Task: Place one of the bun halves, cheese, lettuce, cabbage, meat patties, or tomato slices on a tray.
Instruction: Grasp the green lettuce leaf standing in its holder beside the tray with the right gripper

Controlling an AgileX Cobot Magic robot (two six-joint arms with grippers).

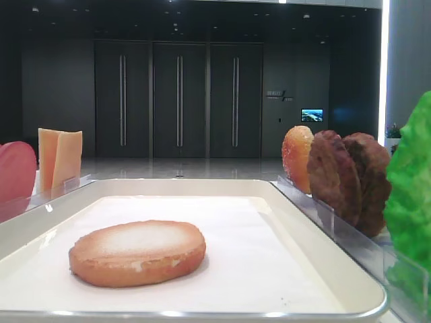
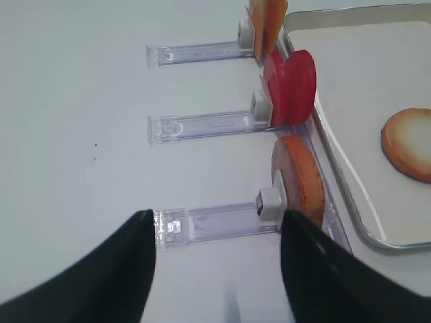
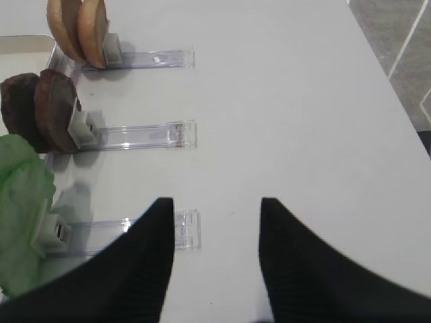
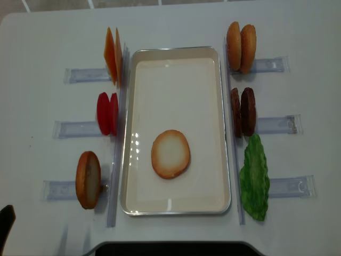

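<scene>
The tray has a glossy off-white rim that catches the lights, with matt white paper lining it. The bun half lying in it looks dry and toasted, pale face, browner crust. Over at 3 o'clock the meat patties are rough and bumpy, totally matt. The lettuce at 4 o'clock is crinkly with a plasticky sheen. The tomato slices at 9 o'clock are smooth. The holders are clear plastic, and the table is plain smooth white.
</scene>
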